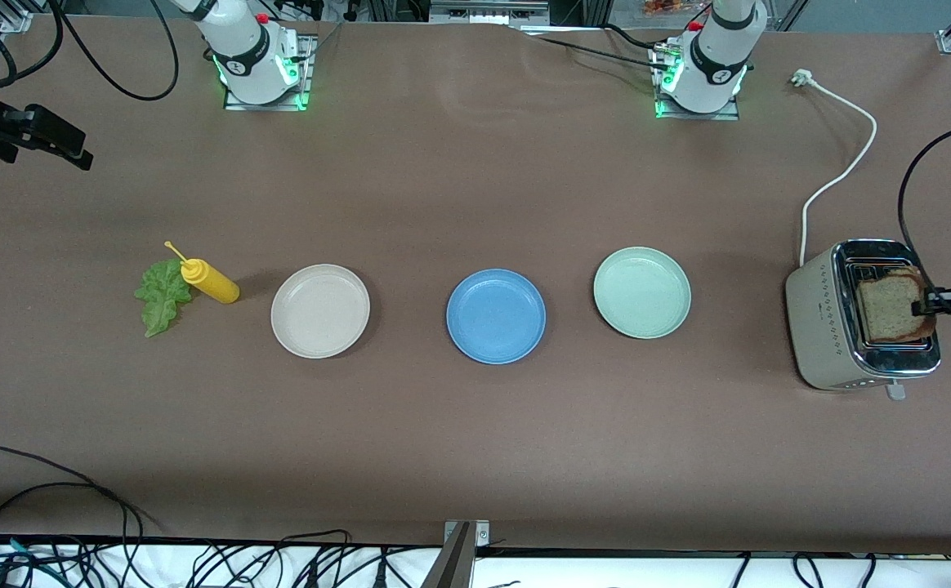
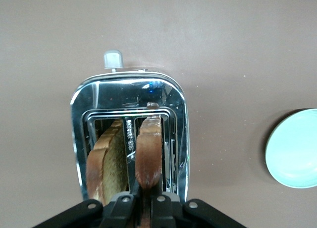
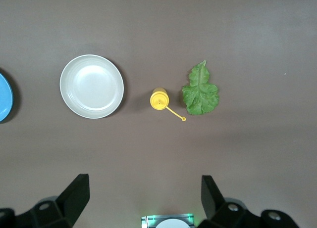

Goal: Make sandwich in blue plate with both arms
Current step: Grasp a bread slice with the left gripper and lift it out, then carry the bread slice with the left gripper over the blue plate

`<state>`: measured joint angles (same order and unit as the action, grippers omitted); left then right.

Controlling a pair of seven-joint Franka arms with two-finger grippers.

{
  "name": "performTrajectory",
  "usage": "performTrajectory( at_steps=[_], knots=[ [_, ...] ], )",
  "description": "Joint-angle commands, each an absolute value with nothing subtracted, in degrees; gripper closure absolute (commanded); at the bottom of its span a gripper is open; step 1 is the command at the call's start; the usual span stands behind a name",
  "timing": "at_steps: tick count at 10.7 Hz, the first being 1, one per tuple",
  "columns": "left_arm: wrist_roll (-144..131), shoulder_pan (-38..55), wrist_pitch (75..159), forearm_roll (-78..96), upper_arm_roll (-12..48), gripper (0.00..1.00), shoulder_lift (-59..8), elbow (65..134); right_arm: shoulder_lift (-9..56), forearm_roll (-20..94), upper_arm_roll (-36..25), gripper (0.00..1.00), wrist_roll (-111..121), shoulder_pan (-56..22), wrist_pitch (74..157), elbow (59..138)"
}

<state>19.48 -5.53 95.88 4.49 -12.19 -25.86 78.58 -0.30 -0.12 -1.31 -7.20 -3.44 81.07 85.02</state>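
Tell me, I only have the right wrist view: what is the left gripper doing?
Observer: The left gripper is shut on a bread slice standing in the toaster, at the left arm's end of the table.
Operator: Any more bread there?
Observer: Yes, a second slice sits in the other slot.
Operator: Is the blue plate loaded yet?
Observer: No, the blue plate holds nothing; it lies between the cream plate and the pale green plate.
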Motion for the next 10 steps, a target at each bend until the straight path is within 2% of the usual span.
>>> performTrajectory(
  at_steps=[1,5,8,10],
  knots=[
    [19.2,-5.2,94.5,3.6,-12.7,1.00,-21.7,77.9,-0.8,-0.1,-1.6,0.00,-6.6,-3.8,80.9,85.3],
    [18.7,-4.6,92.1,3.3,-11.8,1.00,-19.8,76.4,-0.8,-0.1,-1.6,0.00,-6.6,-3.8,80.9,85.3],
    [9.2,0.2,90.9,2.7,-10.7,1.00,-20.0,76.5,-0.8,-0.1,-1.6,0.00,-6.6,-3.8,80.9,85.3],
    [4.9,1.9,90.2,1.8,-6.7,1.00,-20.1,76.5,-0.8,-0.1,-1.6,0.00,-6.6,-3.8,80.9,85.3]
  ],
)
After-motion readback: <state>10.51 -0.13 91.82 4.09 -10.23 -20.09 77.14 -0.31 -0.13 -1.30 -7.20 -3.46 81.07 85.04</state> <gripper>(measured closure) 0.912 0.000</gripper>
